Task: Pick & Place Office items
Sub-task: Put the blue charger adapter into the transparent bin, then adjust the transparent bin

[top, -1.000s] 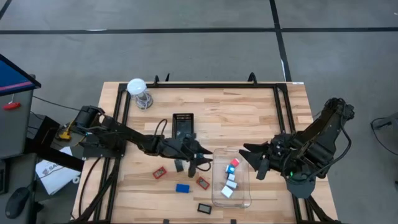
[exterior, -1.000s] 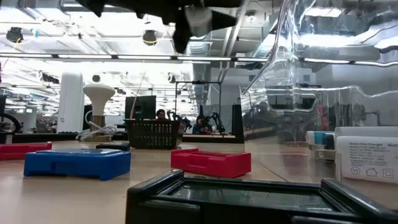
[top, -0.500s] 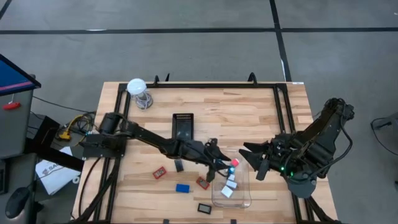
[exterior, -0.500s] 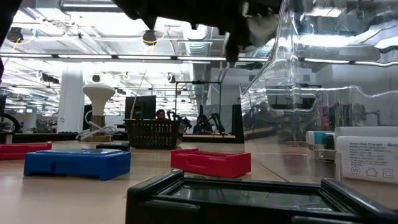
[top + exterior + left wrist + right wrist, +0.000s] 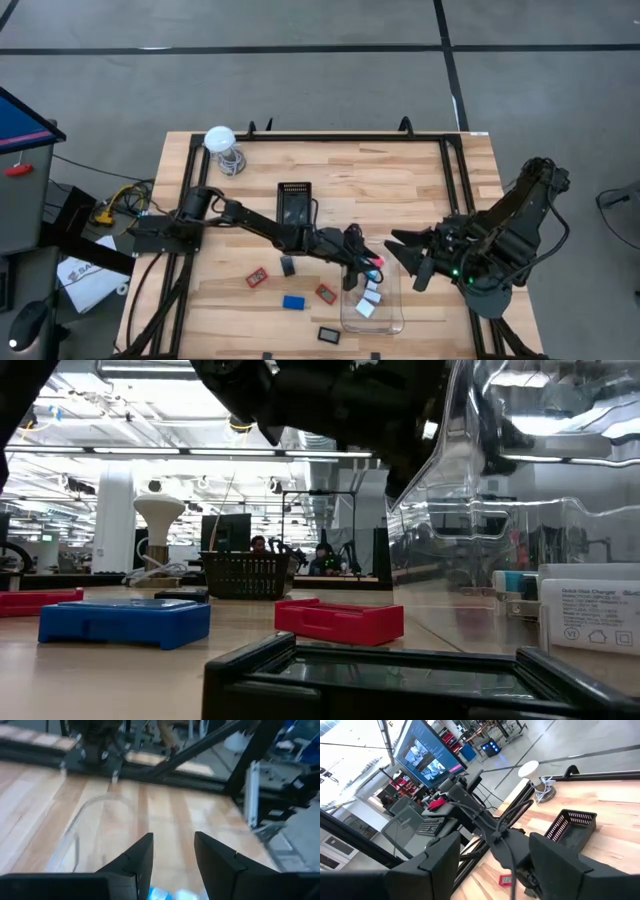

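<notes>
- Left pincer [image 5: 362, 266] over the clear box [image 5: 392, 318] rim, fingers apart, nothing seen between: reach step.
- Right pincer [image 5: 400, 252] waiting beside, fingers apart.
- Next: down into the clear box for a piece.

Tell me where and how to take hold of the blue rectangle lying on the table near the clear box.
Grip the blue rectangle across its short sides, coming straight down from above. It lies flat and low on the wooden table, so only a top-down pinch on its edges looks workable. It has free space around it; the red piece is apart. The left gripper, now over the clear box, is nearest.
</notes>
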